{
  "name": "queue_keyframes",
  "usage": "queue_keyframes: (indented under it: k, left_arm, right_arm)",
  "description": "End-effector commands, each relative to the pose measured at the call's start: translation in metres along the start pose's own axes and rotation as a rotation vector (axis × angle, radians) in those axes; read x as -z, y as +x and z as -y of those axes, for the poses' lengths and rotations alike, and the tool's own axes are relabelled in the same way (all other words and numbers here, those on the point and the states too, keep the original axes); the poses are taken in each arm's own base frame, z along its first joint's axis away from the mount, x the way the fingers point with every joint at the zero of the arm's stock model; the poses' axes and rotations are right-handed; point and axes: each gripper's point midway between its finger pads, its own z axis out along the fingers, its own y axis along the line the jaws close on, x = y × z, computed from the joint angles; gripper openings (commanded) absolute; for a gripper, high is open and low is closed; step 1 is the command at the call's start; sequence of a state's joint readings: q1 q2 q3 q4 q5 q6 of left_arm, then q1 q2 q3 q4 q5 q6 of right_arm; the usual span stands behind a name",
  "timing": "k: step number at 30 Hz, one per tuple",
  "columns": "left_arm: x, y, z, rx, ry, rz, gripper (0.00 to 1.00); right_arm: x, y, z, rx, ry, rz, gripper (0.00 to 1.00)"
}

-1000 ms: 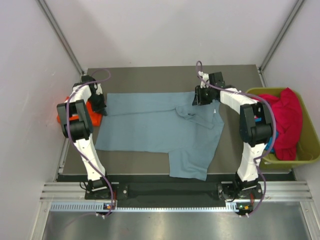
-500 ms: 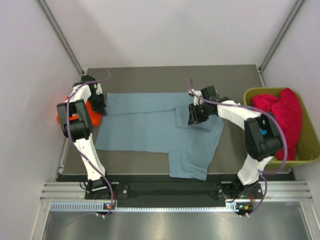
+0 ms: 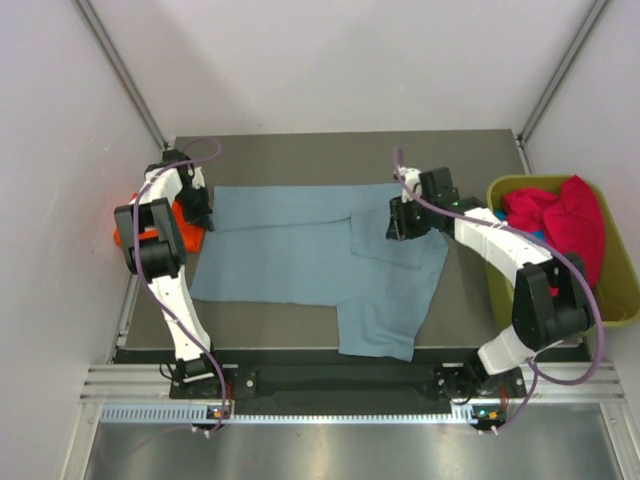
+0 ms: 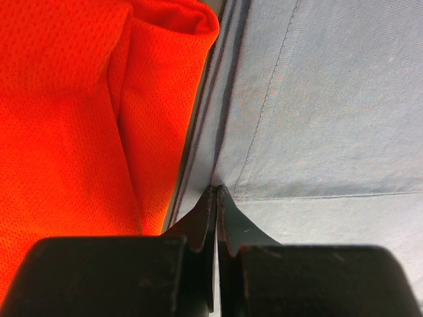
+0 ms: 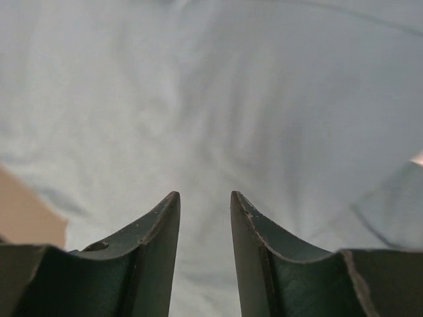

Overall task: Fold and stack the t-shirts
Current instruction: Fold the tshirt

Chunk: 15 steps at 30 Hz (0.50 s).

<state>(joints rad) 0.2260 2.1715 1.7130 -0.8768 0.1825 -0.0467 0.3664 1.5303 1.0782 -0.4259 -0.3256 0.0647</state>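
In the middle of the overhead view, on the dark surface [image 3: 300, 150]: the grey-blue t-shirt [image 3: 290, 250], spread nearly flat, with one flap reaching toward the lower edge of the frame. At its left edge, the left gripper [image 3: 198, 214], fingers [image 4: 205, 218] clenched tight together, apparently with a thin pinch of the hem between the tips; hard to confirm from so close. Just beside it, at the left rim of the surface, the orange-red t-shirt [image 4: 66, 119], by the look of it already folded into a bundle. Right of centre, over the collar area, the right gripper [image 3: 400, 222], fingers [image 5: 155, 238] parted and grasping nothing, only blurred cloth below them. At the right of the frame, the crimson-pink t-shirt [image 3: 565, 220], heaped in the olive-green bin [image 3: 620, 305].

About the cloth, as a judgement: light, thin and limp, without any stiffness, so likely to sag and drag if lifted at one point only. Not fragile, probably not slippery. Best to take hold at a hem, a shoulder seam or a corner, for the thicker doubled fabric there, and to lift at two points together for a straight fold line. Better to avoid the middle of a panel: only a wrinkle to gain there.
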Motion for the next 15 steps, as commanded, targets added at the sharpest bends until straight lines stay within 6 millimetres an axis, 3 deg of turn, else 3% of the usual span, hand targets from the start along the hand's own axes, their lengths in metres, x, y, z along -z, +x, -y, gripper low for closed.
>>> queue_keyframes:
  k: [1,6,15]
  left_arm:
    - [0.003,-0.003,-0.002,0.001,-0.006,0.015,0.0]
    - [0.002,-0.003,-0.002,0.016,-0.006,0.017,0.0]
    - [-0.005,-0.009,-0.002,-0.019,-0.019,0.017,0.0]
  right_arm:
    - [0.003,-0.053,0.042,-0.093,0.092,0.147,0.38]
    - [0.0,-0.077,0.079,-0.163,0.119,0.203,0.41]
    - [-0.015,-0.067,0.131,-0.252,0.208,0.178,0.48]
